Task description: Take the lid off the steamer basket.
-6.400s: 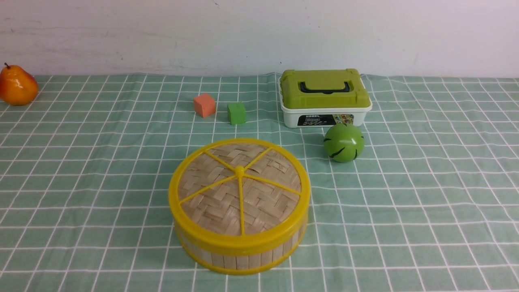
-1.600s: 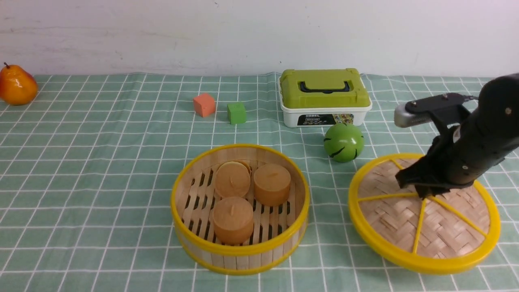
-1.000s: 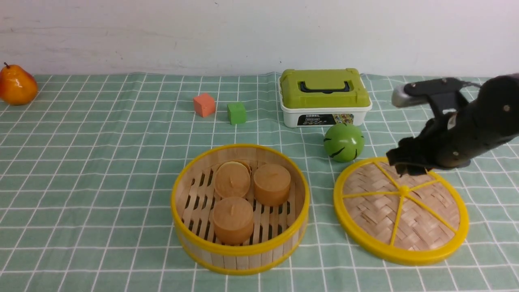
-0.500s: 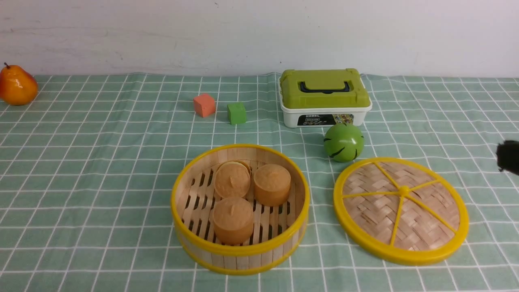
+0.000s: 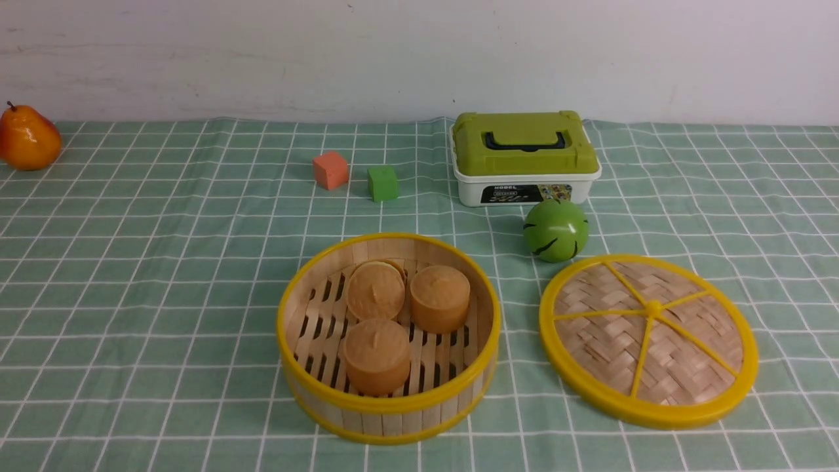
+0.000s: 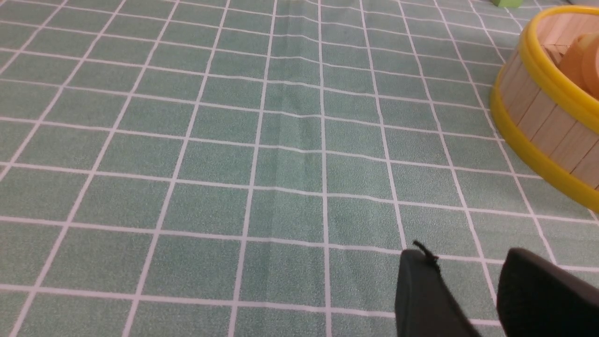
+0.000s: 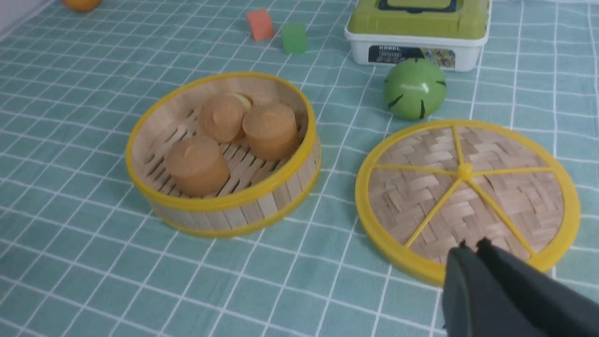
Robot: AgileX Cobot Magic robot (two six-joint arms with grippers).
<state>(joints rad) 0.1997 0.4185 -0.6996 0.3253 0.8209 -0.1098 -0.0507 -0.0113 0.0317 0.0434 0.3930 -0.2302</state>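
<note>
The steamer basket (image 5: 388,406) stands open at the table's front middle, with three tan buns (image 5: 375,354) inside. The lid (image 5: 649,341) lies flat on the cloth to its right, apart from it. Both show in the right wrist view, basket (image 7: 234,210) and lid (image 7: 468,187). My right gripper (image 7: 471,247) is shut and empty, in the air short of the lid's near rim. My left gripper (image 6: 461,257) is open and empty over bare cloth, left of the basket (image 6: 543,117). Neither gripper shows in the front view.
A green ball (image 5: 556,230) sits just behind the lid. A white box with a green lid (image 5: 524,157) stands behind it. An orange cube (image 5: 330,170) and a green cube (image 5: 382,183) lie at the back middle, a pear (image 5: 27,139) at the far left.
The lid was lifted off the basket and set down flat to its right. My right arm then let go and drew back out of the front view.
</note>
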